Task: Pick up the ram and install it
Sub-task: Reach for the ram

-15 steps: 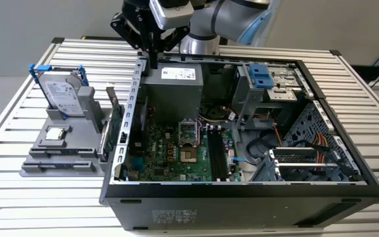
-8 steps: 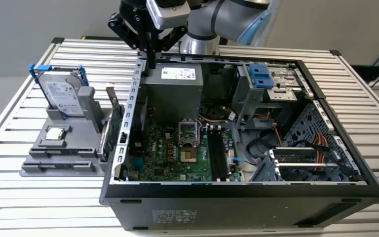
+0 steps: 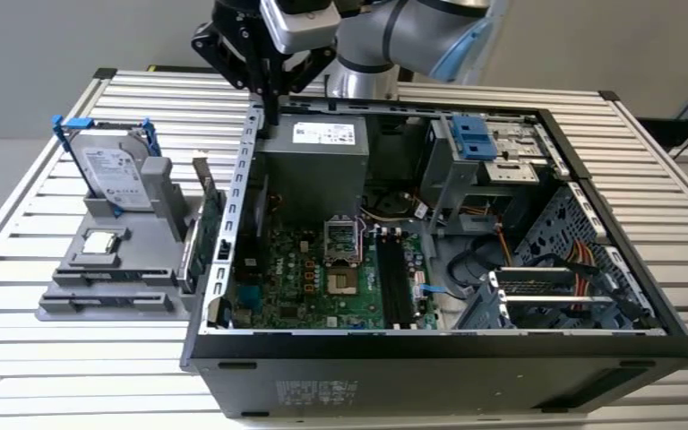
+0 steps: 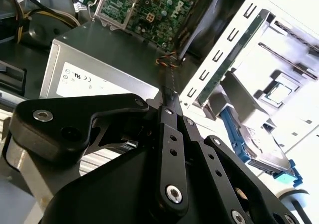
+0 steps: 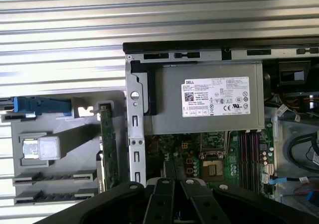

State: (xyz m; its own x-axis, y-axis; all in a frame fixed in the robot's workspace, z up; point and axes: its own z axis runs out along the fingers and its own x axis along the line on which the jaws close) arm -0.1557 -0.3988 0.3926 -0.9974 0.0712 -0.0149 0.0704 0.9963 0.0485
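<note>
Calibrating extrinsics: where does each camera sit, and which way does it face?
Exterior view: off the arm, raised, looking down into the open computer case on the slatted table; arm and gripper show above its far wall.
First wrist view: on the arm, facing straight down past the gripper onto the power supply.
Second wrist view: on the arm, facing obliquely along the gripper toward the motherboard.
All three share the power supply.
</note>
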